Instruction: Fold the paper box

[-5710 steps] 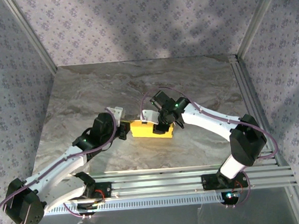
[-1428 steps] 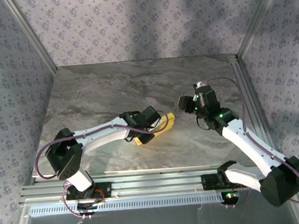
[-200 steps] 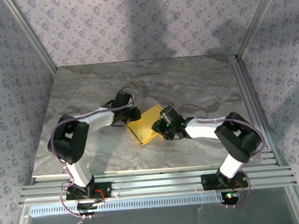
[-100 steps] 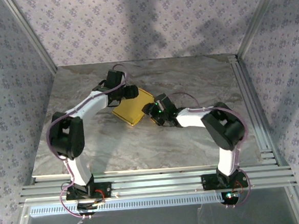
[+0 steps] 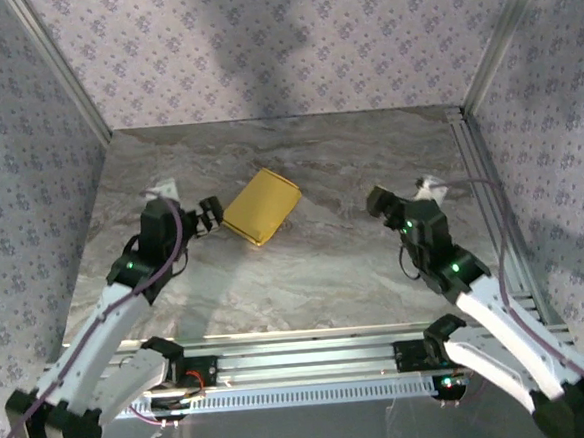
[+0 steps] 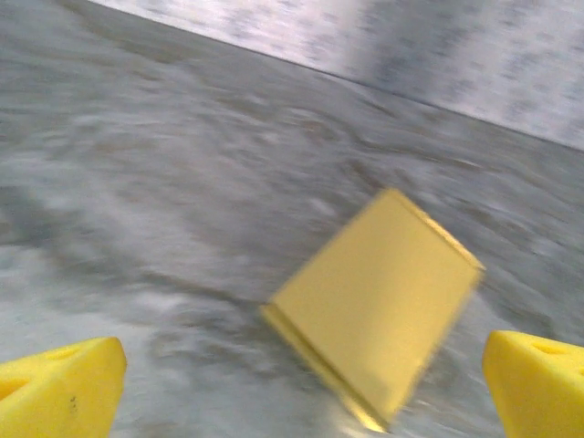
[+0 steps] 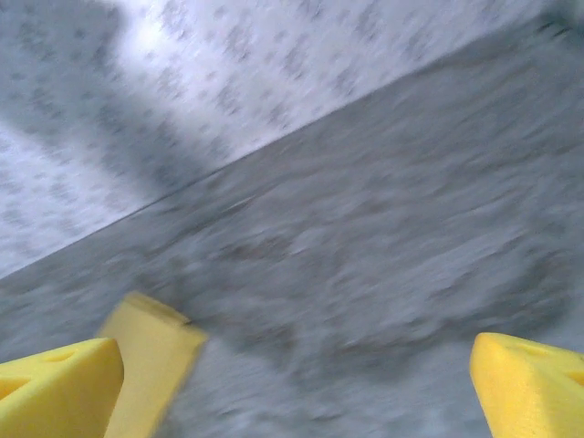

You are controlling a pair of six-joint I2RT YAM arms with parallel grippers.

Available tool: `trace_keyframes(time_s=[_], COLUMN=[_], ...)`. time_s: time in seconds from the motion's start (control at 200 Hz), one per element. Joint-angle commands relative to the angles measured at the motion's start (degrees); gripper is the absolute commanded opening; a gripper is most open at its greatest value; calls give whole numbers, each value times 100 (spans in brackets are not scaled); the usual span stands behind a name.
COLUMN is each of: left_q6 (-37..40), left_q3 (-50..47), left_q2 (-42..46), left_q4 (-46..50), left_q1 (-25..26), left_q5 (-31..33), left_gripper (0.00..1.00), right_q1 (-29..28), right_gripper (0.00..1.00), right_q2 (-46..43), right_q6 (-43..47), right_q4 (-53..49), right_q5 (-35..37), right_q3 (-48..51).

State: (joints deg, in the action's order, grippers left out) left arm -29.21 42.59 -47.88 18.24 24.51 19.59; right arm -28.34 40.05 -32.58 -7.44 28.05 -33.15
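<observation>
The box (image 5: pixel 261 206) lies flat on the counter (image 5: pixel 348 155), yellow side up, a little left of the middle and nearer the far edge than the near one. It looks closed all round, so I judge the folding done or nearly so.

Its long axis runs on a diagonal, from near-left to far-right. The left hand (image 5: pixel 210 217) is high above the counter, to the left of the box, not touching it, with its jaws wide apart and nothing in them. In the left wrist view the box sits ahead, between the two fingertips (image 6: pixel 59 383).

The right hand (image 5: pixel 378 201) is spread just as wide and is also empty. It is well apart from the box, off toward the right edge. Any last press or nudge would fall to the left arm, which is much the nearer.
</observation>
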Motion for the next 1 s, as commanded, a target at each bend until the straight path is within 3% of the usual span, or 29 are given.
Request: trace_keyframes(time_s=[0.0, 0.07, 0.195, 0.37, 0.515, 0.85, 0.954, 0.994], left_q6=[655, 1336, 2299, 2412, 2417, 2722, 2665, 2627], left_q3=[-724, -1226, -1890, -2277, -2501, -2451, -2494, -2539], left_q2=[471, 769, 765, -28, -932, -2688, -3254, -3613], left_q4=[-432, -1077, -2156, -3199, -4353, -6235, -6924, -7324], left_q1=[-19, -27, -339, -1593, -2157, -2416, -2438, -2457], left_q5=[1398, 1567, 1523, -131, -890, -1232, -1074, -1089], left_gripper=[100, 100, 100, 100, 100, 100, 100, 100], right_q1=[343, 745, 1733, 2369, 2595, 3146, 3214, 3212], right_gripper=[99, 99, 99, 99, 99, 99, 99, 99], right_q2=[-533, -469, 500, 1815, 2643, 3989, 4664, 4561], right_q6=[2011, 2505, 2607, 2835, 3135, 3196, 3205, 3214], right_q4=[1034, 2108, 2686, 4349, 4887, 6210, 6931, 6675], right_q5=[1006, 716, -240, -922, -1419, -2506, -2786, -2798], right_q3=[1245, 1938, 2040, 2042, 1852, 1907, 1948, 1891])
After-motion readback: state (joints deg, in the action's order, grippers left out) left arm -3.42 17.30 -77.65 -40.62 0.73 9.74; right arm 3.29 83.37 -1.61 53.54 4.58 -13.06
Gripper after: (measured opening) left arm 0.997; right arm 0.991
